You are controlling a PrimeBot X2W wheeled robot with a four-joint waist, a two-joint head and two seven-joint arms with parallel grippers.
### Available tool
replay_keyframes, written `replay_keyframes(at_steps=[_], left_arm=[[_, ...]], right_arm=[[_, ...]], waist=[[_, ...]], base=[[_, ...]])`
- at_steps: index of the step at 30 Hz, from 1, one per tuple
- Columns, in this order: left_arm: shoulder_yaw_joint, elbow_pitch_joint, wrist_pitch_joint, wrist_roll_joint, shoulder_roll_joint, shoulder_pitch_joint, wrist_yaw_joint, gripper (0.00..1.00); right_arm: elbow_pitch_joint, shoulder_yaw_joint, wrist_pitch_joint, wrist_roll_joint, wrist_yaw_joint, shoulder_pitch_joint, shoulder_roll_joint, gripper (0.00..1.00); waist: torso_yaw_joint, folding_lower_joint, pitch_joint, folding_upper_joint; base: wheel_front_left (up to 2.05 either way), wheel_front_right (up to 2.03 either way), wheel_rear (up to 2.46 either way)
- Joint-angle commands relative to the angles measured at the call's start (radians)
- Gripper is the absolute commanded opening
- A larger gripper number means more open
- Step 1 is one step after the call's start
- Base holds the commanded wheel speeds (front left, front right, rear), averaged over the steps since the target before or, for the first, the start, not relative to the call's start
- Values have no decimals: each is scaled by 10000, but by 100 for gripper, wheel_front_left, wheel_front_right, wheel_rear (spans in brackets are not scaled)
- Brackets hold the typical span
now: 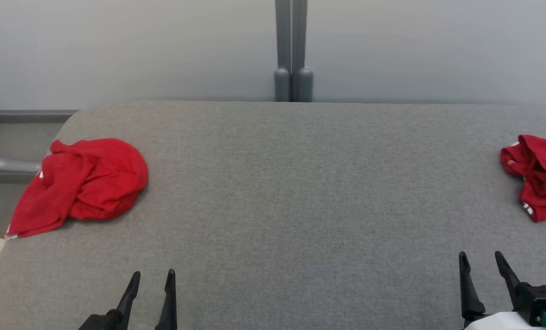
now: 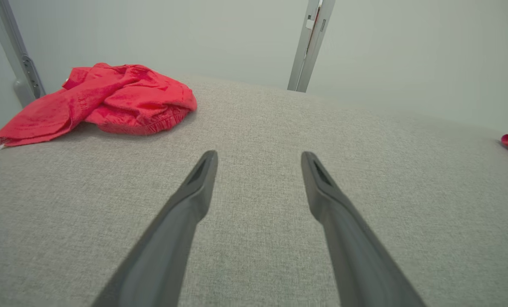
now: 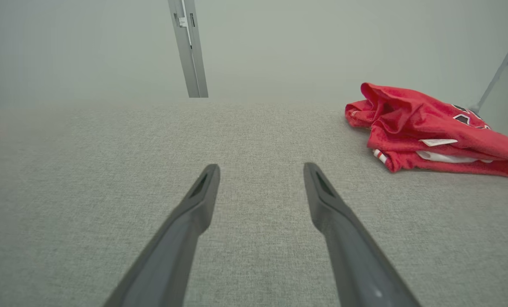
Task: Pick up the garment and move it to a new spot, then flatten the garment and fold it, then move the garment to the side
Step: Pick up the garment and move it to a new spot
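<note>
Likely target: crumpled red garment [image 1: 82, 183], far left of worktop [image 1: 291, 197]. Its lower corner is at or over the left edge, can't tell which. Second red garment [image 1: 536, 176] far right, looks loosely folded. Left hand [image 1: 153, 273] and right hand [image 1: 480, 254] both spread, empty, by front edge, well apart from both piles.

Risks:
- wrong pile picked
- pinch takes several layers, lifts as lump
- sideways pull drags corner off edge

One red garment [image 1: 82, 183] lies crumpled at the left edge of the grey table [image 1: 300, 206], and a second red garment [image 1: 538, 176], white-trimmed, lies bunched at the right edge.
</note>
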Motion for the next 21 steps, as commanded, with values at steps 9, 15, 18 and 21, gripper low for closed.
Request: replay_keyframes(at_steps=[9,15,18,21], left_arm=[[68,-90,0,-90,121,-150,-29,100],[82,-144,0,-255,77,-688,-29,100],[23,192,0,-368,69,-1464,-29,100],[-87,1144,14,-492,95,-2684,-28,100]], right_arm=[[-47,521,-25,206,-11,-461,7,100],[-95,567,-25,265,-11,-607,-144,100],[-212,561,-25,321,-11,-845,-341,100],[-356,550,-26,349,-11,-1225,-631,100]], waist=[[1954,1,267,-1],[1836,1,804,-1],[1661,1,1505,-1],[1454,1,2376,-1]], base=[[0,0,0],[0,0,0],[0,0,0],[0,0,0]])
